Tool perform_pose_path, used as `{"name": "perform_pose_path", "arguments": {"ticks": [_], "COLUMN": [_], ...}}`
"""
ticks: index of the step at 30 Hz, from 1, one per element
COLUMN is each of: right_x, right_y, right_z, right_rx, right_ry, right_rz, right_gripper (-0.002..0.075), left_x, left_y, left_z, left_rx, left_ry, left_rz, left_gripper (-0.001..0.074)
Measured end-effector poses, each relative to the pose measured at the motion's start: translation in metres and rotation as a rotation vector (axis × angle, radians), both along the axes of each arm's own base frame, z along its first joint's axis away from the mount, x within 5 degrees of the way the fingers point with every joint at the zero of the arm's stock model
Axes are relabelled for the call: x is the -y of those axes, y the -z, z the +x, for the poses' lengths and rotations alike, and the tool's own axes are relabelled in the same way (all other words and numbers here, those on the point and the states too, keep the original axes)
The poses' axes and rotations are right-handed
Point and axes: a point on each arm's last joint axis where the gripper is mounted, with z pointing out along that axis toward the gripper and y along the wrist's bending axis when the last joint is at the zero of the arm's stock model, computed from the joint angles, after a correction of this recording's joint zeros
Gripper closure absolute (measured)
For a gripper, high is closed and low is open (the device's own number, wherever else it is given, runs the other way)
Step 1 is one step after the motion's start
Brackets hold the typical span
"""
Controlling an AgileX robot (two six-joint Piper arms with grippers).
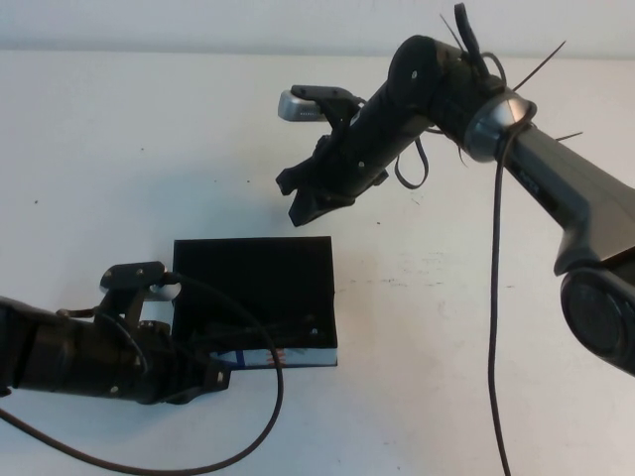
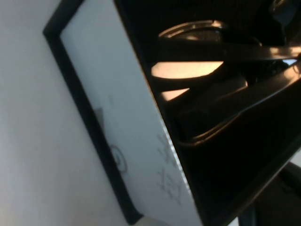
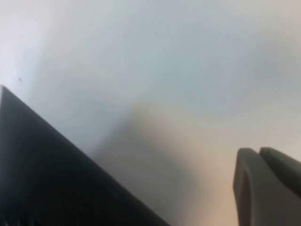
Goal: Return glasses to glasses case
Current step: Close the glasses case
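- Glasses case [image 1: 256,290]: a flat, rectangular, matte black box on the white table [image 1: 119,149]; its near side shows a blue and white printed strip. In the left wrist view the case [image 2: 141,141] presents a white outer wall with faint markings and a dark interior.
- Glasses [image 2: 221,89]: glossy dark frame with curved rims and reflective lenses, lying inside the case; in the high view they show only as faint outlines against the black lining.
- Left gripper [image 1: 203,372]: arm extended low from the left edge, at the case's near left corner; whether its fingers are parted or closed cannot be told.
- Right gripper [image 1: 313,196]: arm angled downward from the right, poised above the table just beyond the case's far edge, fingers closed and holding nothing.
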Motion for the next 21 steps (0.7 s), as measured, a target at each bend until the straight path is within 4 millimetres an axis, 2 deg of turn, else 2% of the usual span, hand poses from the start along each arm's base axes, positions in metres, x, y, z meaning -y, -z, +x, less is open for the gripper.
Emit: {"name": "perform_pose_path", "arguments": {"ticks": [4,17,21], "right_x": [-0.001,-0.003,-0.007], "right_y": [0.015,0.013,0.019], "right_z": [0.0,0.0,-0.008], "right_rx": [-0.051,-0.067,-0.103], "right_ry": [-0.005,-0.001,-0.013], "right_rz": [-0.019,0.009,-0.005], "right_gripper": [0.0737,0.0737,0.0737], "left_x": [0.0,0.0,0.0], "left_y": [0.0,0.001,0.001], "left_z": [0.0,0.0,0.0], "left_rx": [-0.001,-0.006,-0.005], "left_ry": [-0.003,-0.005,-0.002], "left_rz": [-0.002,-0.005,-0.005], "left_gripper": [0.0738,0.0738,0.0738]}}
